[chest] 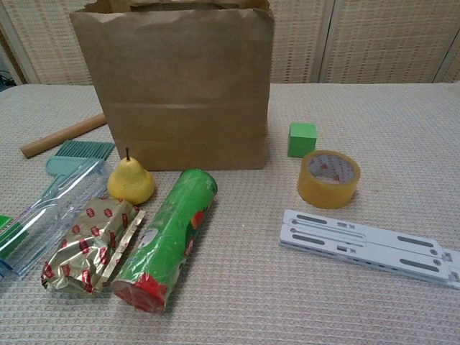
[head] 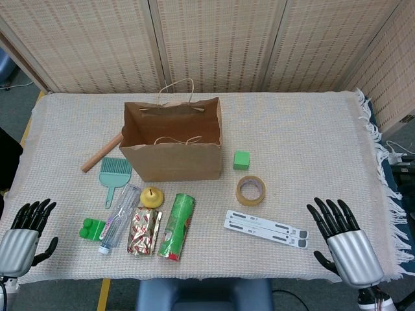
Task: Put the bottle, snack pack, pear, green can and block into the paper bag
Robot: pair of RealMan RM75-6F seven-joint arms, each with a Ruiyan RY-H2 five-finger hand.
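Note:
The brown paper bag (head: 172, 139) (chest: 172, 86) stands open and upright mid-table. In front of it lie a clear plastic bottle (head: 119, 218) (chest: 43, 215), a gold and red snack pack (head: 144, 231) (chest: 90, 244), a yellow pear (head: 152, 196) (chest: 130, 182) and a green can (head: 177, 226) (chest: 167, 237) on its side. A green block (head: 241, 159) (chest: 302, 139) sits right of the bag. My left hand (head: 24, 233) hovers at the near left edge, fingers spread, holding nothing. My right hand (head: 340, 240) is at the near right, also spread and empty. Neither hand shows in the chest view.
A tape roll (head: 250, 190) (chest: 328, 178) and a white flat bracket (head: 266, 229) (chest: 370, 246) lie right of the can. A teal brush (head: 113, 175) and a wooden stick (head: 101, 153) lie left of the bag, a green toy brick near the bottle. Wicker screens stand behind.

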